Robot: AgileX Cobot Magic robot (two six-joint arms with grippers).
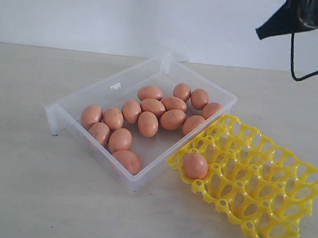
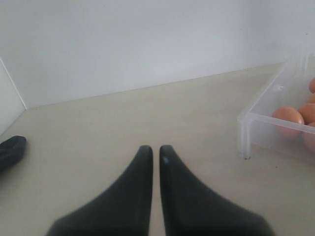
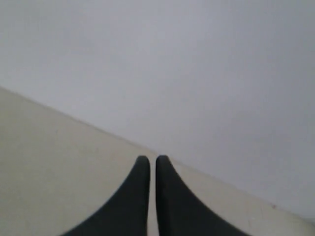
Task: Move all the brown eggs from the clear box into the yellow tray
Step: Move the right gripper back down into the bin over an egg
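On the pale surface (image 1: 18, 195), left of centre, sits the shallow see-through plastic clear box (image 1: 112, 85). It holds fifteen small orange-brown eggs (image 1: 147, 123), spread loosely from its 7 o'clock corner up to 2 o'clock. Just beside it, at its 4 o'clock, lies the bright yellow lattice egg tray (image 1: 266, 183), with one brown egg (image 1: 195, 165) in a cup at the tray's 9 o'clock corner.

The left claw (image 2: 155, 147) is narrowed to a slit and empty, over bare surface near the box. The right claw (image 3: 152, 158) is likewise nearly closed and grips nothing.

In all there are sixteen eggs, one box and one tray.
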